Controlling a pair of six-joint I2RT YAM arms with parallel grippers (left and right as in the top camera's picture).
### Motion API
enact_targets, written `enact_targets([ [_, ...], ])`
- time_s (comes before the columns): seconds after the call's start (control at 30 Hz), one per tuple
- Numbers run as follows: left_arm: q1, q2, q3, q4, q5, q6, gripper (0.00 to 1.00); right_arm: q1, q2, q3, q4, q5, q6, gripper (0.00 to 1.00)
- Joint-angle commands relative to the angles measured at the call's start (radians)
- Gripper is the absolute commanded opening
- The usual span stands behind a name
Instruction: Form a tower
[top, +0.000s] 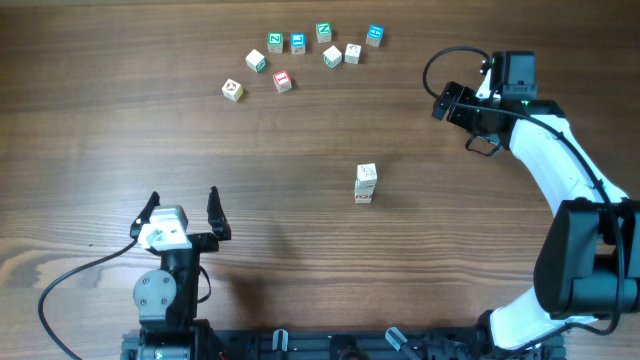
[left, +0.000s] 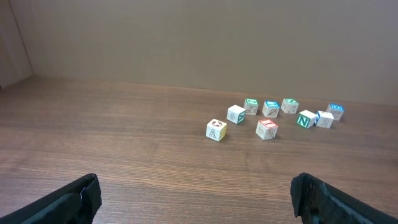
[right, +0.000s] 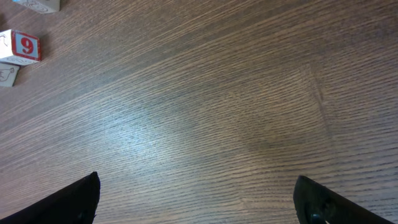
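Hovering w/ my R gripper (top: 463, 124) wide open, tower (top: 366, 184) standing free well left of it; L gripper (top: 182, 207) open too.

Pale tower (top: 365, 185), red print low; brown wood-grain table (top: 300, 260)

Right wrist view's edge cuts off what seems the tower (right: 20, 47)

I have my left gripper (top: 183, 200) at lower left, jaws spread wide. My right gripper (top: 460, 120) sits upper right, equally wide.
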Motion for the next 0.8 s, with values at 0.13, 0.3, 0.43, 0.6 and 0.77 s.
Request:
enact_targets([
  [0.13,0.006,-0.005,-0.003,0.0,-0.013,0.018,1.0,-0.003,0.013,0.005,0.0,0.017,-0.013,1.0],
  [0.3,0.006,-0.005,-0.003,0.0,-0.013,0.018,1.0,-0.003,0.013,0.005,0.0,0.017,-0.013,1.0],
  [0.43,0.006,-0.005,-0.003,0.0,-0.013,0.018,1.0,-0.003,0.013,0.005,0.005,0.016,-0.012,1.0],
  [0.6,0.006,-0.005,-0.003,0.0,-0.013,0.018,1.0,-0.003,0.013,0.005,0.007,0.016,-0.009,1.0],
  [0.77,0.006,-0.005,-0.003,0.0,-0.013,0.018,1.0,-0.003,-0.014,0.005,0.004,0.032,-0.02,1.0],
])
